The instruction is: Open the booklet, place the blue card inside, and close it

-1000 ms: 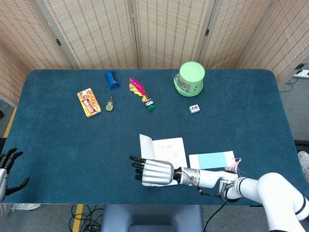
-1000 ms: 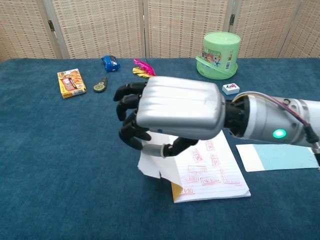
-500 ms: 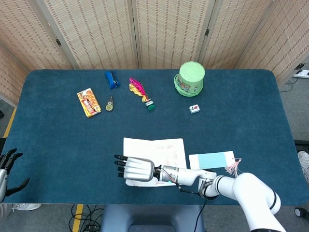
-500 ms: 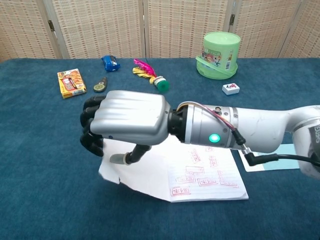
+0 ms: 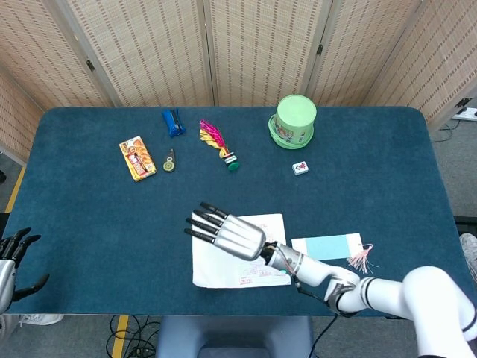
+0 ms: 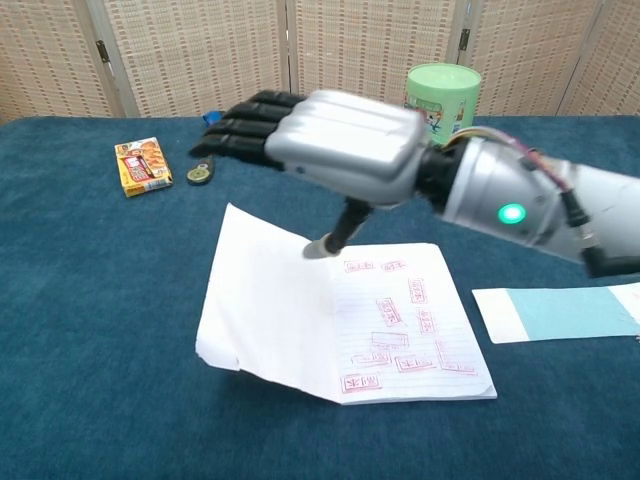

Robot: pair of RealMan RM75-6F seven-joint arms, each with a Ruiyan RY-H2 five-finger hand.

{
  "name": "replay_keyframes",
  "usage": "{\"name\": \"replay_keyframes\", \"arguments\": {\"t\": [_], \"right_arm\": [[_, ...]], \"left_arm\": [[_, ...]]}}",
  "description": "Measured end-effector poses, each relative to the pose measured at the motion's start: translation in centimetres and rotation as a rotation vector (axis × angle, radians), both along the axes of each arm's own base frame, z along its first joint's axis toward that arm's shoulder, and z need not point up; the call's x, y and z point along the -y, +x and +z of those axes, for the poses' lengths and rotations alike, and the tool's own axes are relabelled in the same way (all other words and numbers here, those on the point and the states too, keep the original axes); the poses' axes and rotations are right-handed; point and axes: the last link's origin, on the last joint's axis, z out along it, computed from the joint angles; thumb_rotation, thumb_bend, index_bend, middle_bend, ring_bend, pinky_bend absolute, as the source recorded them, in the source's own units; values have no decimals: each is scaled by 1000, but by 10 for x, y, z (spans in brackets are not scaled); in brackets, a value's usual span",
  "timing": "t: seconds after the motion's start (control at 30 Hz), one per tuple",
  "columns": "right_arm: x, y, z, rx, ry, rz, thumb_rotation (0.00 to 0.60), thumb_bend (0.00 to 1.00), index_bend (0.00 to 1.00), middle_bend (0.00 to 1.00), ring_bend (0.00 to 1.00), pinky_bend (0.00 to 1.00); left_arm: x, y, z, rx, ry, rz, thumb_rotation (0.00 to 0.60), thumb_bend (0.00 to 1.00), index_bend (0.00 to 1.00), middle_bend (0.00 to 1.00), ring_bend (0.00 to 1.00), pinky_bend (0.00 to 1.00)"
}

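The booklet (image 5: 237, 262) (image 6: 330, 322) lies open near the table's front edge, its left leaf blank white and slightly lifted, its right page lined with red stamps. My right hand (image 5: 227, 233) (image 6: 330, 145) hovers over the left leaf with its fingers stretched out and holds nothing. In the chest view its thumb points down at the page by the spine. The blue card (image 5: 326, 247) (image 6: 565, 312), with a pink tassel (image 5: 361, 257), lies flat to the right of the booklet. My left hand (image 5: 11, 261) hangs off the table's front left corner with its fingers apart, holding nothing.
Along the back stand a green tub (image 5: 293, 119) (image 6: 440, 108), a white tile (image 5: 299, 168), a pink feathered shuttlecock (image 5: 216, 142), a blue object (image 5: 173, 121), a small dark tag (image 5: 170, 160) and an orange packet (image 5: 137, 157) (image 6: 143, 165). Folding screens close off the far side.
My right hand let go of the booklet's cover leaf, which now lies out to the left. The hand has risen and its fingers have straightened.
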Motion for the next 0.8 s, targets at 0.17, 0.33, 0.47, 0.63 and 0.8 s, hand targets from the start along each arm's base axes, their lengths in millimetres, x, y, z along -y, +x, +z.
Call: {"name": "replay_keyframes", "arguments": {"t": [0.17,0.33,0.47,0.63,0.8], "right_arm": [[7,-51,43,-54,-98,-183,600,66,0,82,12,78],[-4,-95,68,-107,-124,-311,600,102,4,97,31,102],[-25,-134,86,-145,-119,-442,600,233,50,116,31,102],[-51,-170,96,-149,-89,-601,600,220,132,122,31,102],[-68,-195,93,-157,-36,-723,600,207,187,123,32,102]], "left_arm": [[-3,5,-3,5,-9,-21,600,222,233,136,189,194],[-5,4,-6,7,-17,-19,600,221,234,136,189,194],[-6,6,-10,9,-31,-24,600,221,234,136,189,194],[-7,7,-13,8,-43,-25,600,222,234,135,189,194],[-7,10,-18,12,-64,-31,600,221,234,132,189,194]]}}
